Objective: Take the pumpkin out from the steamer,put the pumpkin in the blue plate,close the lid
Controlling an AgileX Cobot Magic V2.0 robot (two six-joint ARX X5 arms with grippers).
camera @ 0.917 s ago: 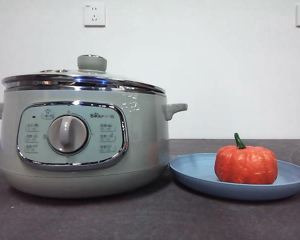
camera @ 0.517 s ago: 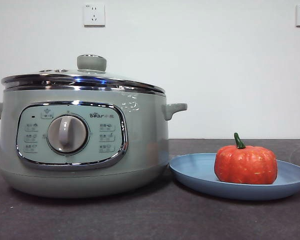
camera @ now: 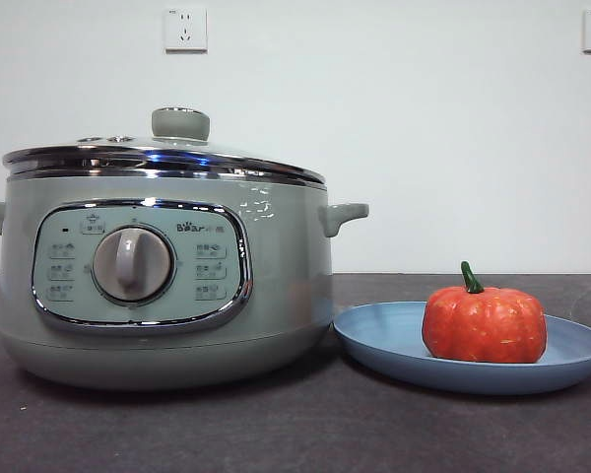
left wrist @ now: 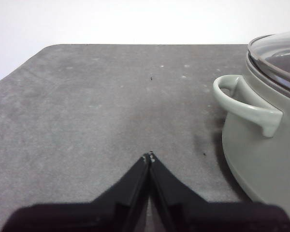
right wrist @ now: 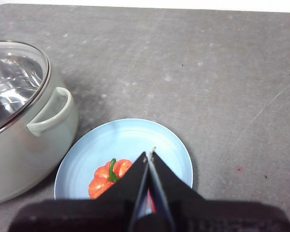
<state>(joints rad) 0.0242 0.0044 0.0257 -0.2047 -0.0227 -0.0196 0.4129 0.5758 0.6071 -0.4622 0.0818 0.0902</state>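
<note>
While the lid sits on the pot, the scene is this:
Pumpkin: the pumpkin stands upright on the blue plate, toward its right side in the front view, green stem up.
Blue plate: on the dark table, just beside the steamer.
Lid: the lid rests closed on the steamer, knob on top.
Left gripper: the left gripper has its jaws pressed together, holding nothing, above bare table near the steamer's side handle.
Right gripper: the right gripper is closed and empty, above the plate and pumpkin.
</note>
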